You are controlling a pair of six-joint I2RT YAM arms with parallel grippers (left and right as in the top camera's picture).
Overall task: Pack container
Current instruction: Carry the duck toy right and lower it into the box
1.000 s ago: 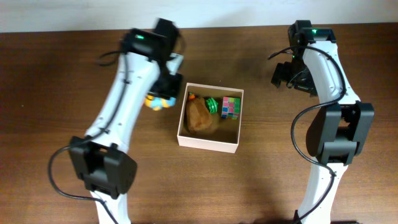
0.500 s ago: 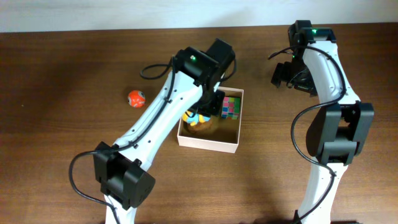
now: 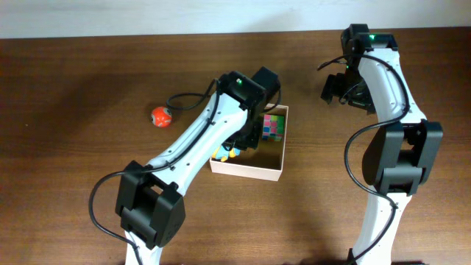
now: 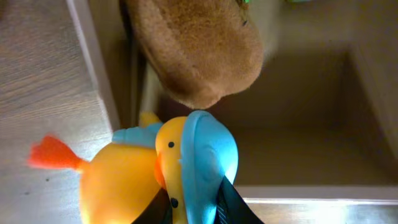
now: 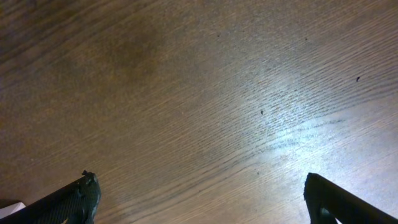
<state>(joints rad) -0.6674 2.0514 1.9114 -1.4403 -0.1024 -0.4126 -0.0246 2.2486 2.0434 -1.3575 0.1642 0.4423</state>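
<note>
The container point(image 3: 272, 174) is a square shallow box with white walls and a tan inside, at the table's middle. My left gripper point(image 4: 194, 202) is shut on a yellow rubber duck with a blue cap point(image 4: 180, 165) and holds it above the container's left side, next to a brown stuffed toy point(image 4: 199, 50). The duck peeks out under my left arm in the overhead view point(image 3: 227, 154). A multicoloured cube point(image 3: 274, 126) lies in the container's far right corner. My right gripper point(image 5: 199, 193) is open and empty above bare table at the back right.
A small orange ball point(image 3: 160, 115) lies on the table left of the container. My left arm point(image 3: 213, 132) covers much of the container's left half. The right arm point(image 3: 383, 81) stands at the right side.
My left gripper has come lower over the container with the duck, toward its front left corner. The right arm has not moved.
</note>
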